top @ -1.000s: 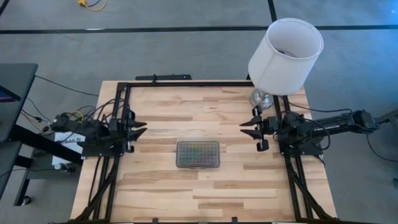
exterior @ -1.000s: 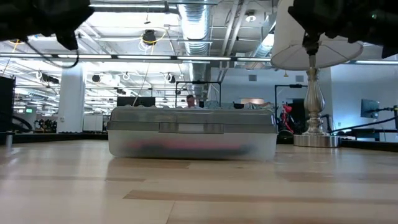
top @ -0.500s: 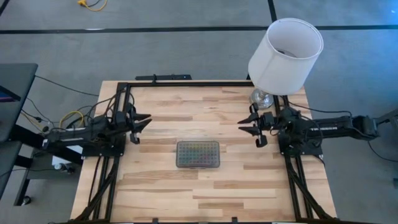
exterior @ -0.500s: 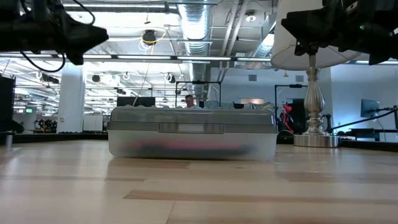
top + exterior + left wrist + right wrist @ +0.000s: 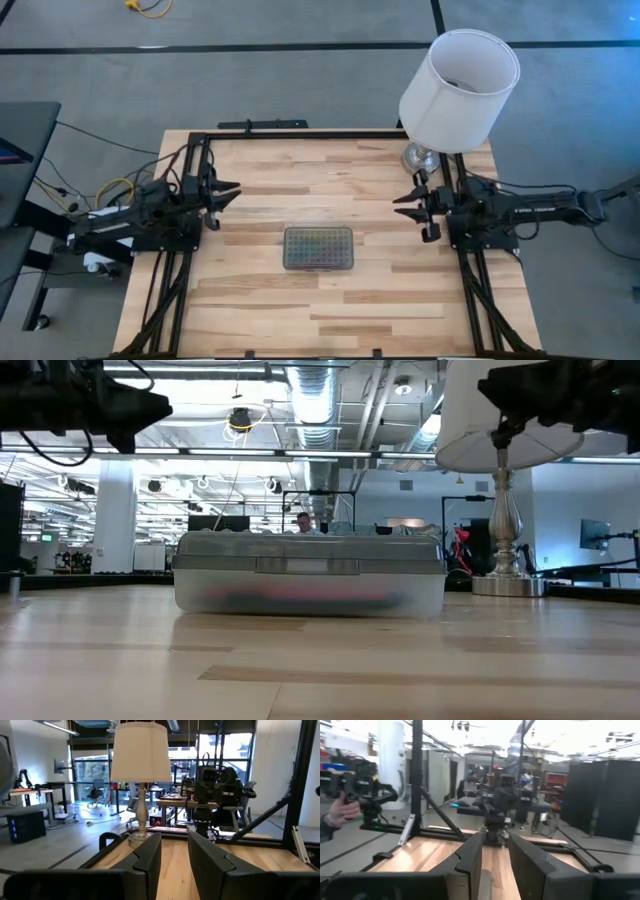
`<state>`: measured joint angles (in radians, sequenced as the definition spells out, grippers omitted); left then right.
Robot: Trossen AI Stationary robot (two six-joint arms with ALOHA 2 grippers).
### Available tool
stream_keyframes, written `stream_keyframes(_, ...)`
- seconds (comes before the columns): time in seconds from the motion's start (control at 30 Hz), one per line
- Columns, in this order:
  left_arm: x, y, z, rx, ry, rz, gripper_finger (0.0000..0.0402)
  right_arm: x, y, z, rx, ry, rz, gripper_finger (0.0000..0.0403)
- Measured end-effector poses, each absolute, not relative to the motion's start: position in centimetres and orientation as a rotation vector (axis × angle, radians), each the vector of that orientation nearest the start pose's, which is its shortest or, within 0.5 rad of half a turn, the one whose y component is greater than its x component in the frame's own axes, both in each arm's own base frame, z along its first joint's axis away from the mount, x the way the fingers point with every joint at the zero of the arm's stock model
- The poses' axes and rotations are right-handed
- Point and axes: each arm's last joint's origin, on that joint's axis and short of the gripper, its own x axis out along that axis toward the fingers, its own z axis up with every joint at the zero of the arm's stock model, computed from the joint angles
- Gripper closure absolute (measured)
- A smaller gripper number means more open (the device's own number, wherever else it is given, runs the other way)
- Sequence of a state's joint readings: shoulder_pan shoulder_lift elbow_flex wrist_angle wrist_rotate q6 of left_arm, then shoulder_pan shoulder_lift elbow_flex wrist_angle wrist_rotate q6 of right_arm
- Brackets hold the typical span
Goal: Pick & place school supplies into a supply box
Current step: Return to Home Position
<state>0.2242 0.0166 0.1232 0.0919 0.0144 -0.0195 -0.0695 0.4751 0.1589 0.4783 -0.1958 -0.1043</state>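
Now the supply box (image 5: pixel 318 248) sits lid shut at the middle of the surface (image 5: pixel 260 300), well apart from the left gripper (image 5: pixel 228 192) and right gripper (image 5: pixel 402 205), both open and empty; risk: the right arm swinging far clips the lamp (image 5: pixel 458 88) just beside it.

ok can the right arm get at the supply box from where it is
Probably yes. The right pincer hangs open at the right edge of the table, and only bare wood lies between it and the closed supply box at mid-table. The lamp stands at the far right corner, off that path.
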Motion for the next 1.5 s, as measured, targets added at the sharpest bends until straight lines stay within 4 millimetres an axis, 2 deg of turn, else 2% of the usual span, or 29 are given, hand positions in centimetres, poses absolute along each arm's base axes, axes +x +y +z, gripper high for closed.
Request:
stream_keyframes(0.17, 8.3, 1.8, 21.7, 0.017, -0.187, 0.209, 0.031, 11.8, 0.3, 22.2, -0.121, -0.165, 0.098, 0.031)
stream_keyframes(0.47, 8.3, 1.9, 21.2, 0.022, -0.133, 0.23, 0.031, 9.5, 0.5, 21.7, -0.109, -0.19, 0.113, 0.031)
stream_keyframes(0.67, 8.4, 1.9, 20.9, 0.02, -0.124, 0.23, 0.031, 9.5, 0.3, 18.5, -0.111, -0.205, 0.061, 0.031)
stream_keyframes(0.93, 8.5, 1.9, 20.7, 0.023, -0.128, 0.197, 0.031, 9.5, 0.2, 18.8, -0.121, -0.234, 0.056, 0.031)
stream_keyframes(1.17, 9.4, 2.1, 18.0, 0.016, -0.141, 0.191, 0.031, 9.6, 0.2, 18.3, -0.106, -0.189, 0.06, 0.031)
stream_keyframes(1.27, 9.4, 2.1, 17.9, 0.012, -0.134, 0.211, 0.031, 9.6, 0.2, 18.3, -0.108, -0.189, 0.06, 0.031)
stream_keyframes(1.5, 9.4, 1.8, 18.1, -0.022, -0.153, 0.119, 0.031, 9.6, 0.2, 18.3, -0.111, -0.188, 0.061, 0.031)
